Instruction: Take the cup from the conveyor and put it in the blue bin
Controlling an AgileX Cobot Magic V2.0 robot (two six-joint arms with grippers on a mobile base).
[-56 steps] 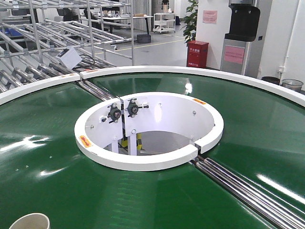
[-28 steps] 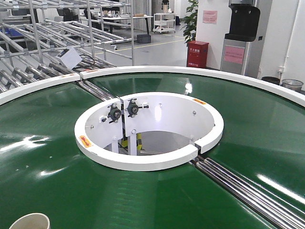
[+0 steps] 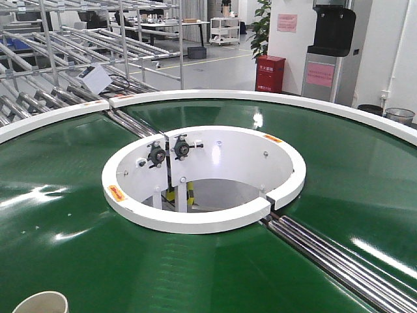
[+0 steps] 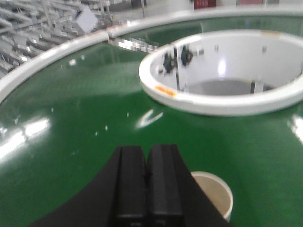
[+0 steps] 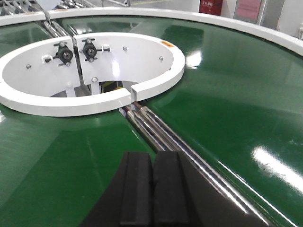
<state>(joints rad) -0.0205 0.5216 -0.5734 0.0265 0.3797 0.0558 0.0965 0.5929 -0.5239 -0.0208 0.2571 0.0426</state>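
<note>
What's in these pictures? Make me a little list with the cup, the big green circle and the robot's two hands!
cup: cream, upright, open top, standing on the green belt
conveyor: round green belt with a white ring in the middle and steel rollers
left gripper: shut, holding nothing; the cup sits just to its right in the left wrist view
right gripper: shut, holding nothing, over the belt near the steel rollers
blue bin: not in view

Bare conveyor [image 3: 65,195] surrounds the cup [image 4: 215,194]; central ring [image 3: 195,222] well apart.
</note>
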